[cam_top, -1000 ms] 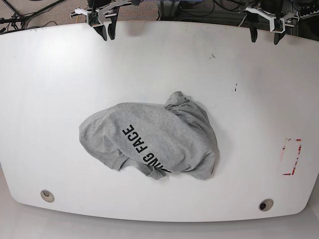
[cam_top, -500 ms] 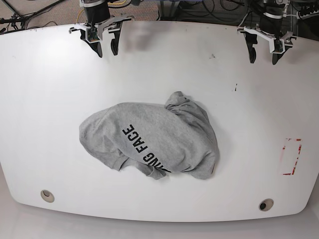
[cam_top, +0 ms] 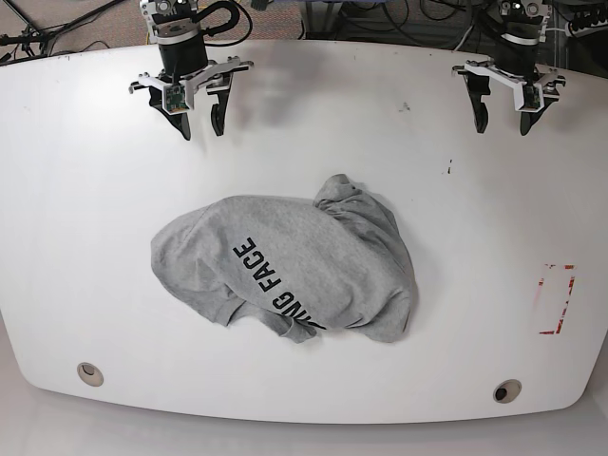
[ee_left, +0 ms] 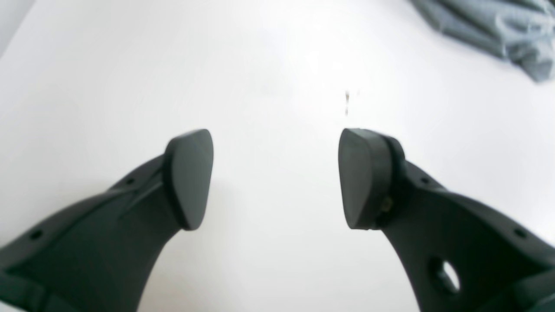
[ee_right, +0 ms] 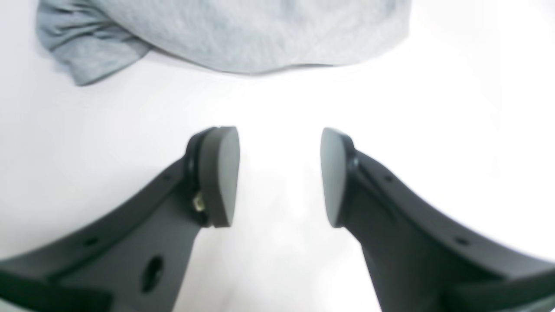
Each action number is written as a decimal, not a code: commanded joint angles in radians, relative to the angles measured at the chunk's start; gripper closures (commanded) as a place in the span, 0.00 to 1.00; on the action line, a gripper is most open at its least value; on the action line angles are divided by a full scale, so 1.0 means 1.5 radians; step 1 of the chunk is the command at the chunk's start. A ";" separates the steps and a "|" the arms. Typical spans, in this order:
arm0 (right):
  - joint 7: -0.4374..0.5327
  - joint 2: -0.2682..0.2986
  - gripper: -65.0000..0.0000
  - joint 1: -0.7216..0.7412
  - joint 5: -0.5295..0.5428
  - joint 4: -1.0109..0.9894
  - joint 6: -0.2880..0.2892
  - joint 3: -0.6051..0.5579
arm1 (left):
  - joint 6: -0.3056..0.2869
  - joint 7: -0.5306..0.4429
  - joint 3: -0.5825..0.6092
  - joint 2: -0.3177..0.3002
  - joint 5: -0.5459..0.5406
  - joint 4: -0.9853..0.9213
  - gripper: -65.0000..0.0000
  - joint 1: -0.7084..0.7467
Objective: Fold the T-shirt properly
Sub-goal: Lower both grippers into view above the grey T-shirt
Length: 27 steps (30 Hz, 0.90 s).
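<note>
One T-shirt [cam_top: 285, 275], two grippers, left gripper [cam_top: 502, 126], right gripper [cam_top: 202, 129], one table [cam_top: 85, 190]

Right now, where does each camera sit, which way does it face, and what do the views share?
Base: high above the near edge, looking down on the white table, the crumpled T-shirt and both arms at the far edge.
Left wrist: on the left arm, looking past its open left hand at bare table; shirt edge at top right.
Right wrist: on the right arm, looking past its open right hand towards the shirt's hem.
Shared: all three show the T-shirt and table.
</note>
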 commanded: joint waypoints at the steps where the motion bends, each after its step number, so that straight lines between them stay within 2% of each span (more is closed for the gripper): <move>1: 0.003 0.006 0.53 0.013 0.002 0.008 -0.002 -0.004 | 0.003 -0.012 -0.002 -0.002 -0.005 0.016 0.37 0.001; 8: -0.032 0.010 0.54 0.060 -0.003 0.003 -0.002 -0.006 | 0.004 -0.009 0.000 -0.002 -0.005 0.017 0.37 -0.005; 10: -0.068 0.007 0.54 0.076 -0.005 0.005 -0.004 -0.006 | 0.004 -0.012 0.001 -0.004 -0.008 0.014 0.36 -0.004; 27: -0.186 0.009 0.53 0.145 -0.010 0.004 -0.007 -0.013 | 0.005 -0.010 0.002 -0.010 -0.006 0.014 0.35 -0.015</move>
